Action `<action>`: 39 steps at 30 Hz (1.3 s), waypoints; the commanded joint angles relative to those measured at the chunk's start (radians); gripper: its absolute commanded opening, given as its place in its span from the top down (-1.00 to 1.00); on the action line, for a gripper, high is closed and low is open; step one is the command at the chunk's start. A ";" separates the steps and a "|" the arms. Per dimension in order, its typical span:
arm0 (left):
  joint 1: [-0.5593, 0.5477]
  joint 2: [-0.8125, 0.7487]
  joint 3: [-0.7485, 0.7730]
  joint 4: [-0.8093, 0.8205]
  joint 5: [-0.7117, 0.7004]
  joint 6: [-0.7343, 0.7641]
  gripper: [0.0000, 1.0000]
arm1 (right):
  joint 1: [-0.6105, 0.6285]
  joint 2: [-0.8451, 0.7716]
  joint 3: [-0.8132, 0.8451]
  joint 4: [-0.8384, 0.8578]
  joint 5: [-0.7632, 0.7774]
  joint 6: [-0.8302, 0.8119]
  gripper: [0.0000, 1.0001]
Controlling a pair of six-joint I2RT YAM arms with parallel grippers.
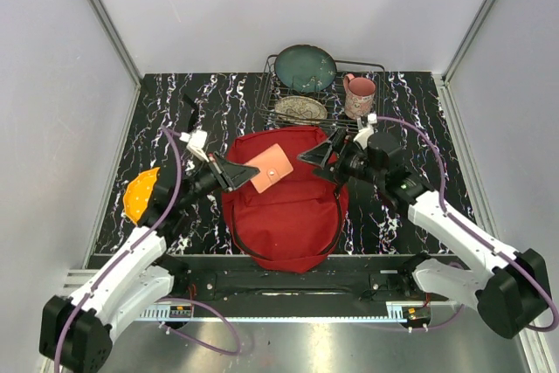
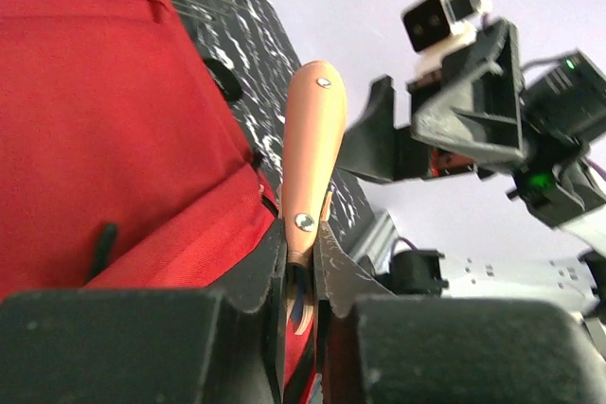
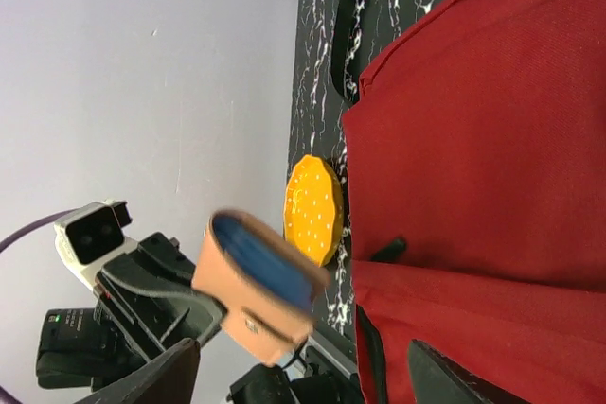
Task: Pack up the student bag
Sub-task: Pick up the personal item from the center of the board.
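Observation:
The red student bag (image 1: 288,207) lies flat in the middle of the table; it also shows in the left wrist view (image 2: 104,120) and the right wrist view (image 3: 492,139). My left gripper (image 1: 238,173) is shut on a tan leather pouch (image 1: 270,168) with a blue lining and holds it above the bag's upper left part. The pouch shows edge-on in the left wrist view (image 2: 311,158) and at an angle in the right wrist view (image 3: 258,281). My right gripper (image 1: 321,153) is open and empty above the bag's upper right, facing the pouch.
An orange disc (image 1: 140,194) lies at the table's left edge. A wire rack (image 1: 301,98) at the back holds a teal plate (image 1: 306,67) and a speckled plate (image 1: 300,109). A pink mug (image 1: 359,95) stands in the right end of the rack.

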 commanded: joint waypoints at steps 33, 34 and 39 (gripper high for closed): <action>0.070 -0.086 -0.020 -0.065 -0.105 -0.113 1.00 | 0.286 0.277 -0.053 0.568 0.225 0.138 -0.70; 0.070 -0.088 -0.019 -0.068 -0.104 -0.113 1.00 | 0.286 0.274 -0.056 0.583 0.232 0.136 -0.69; 0.071 -0.089 -0.019 -0.065 -0.093 -0.113 1.00 | 0.284 0.269 -0.053 0.593 0.244 0.133 -0.67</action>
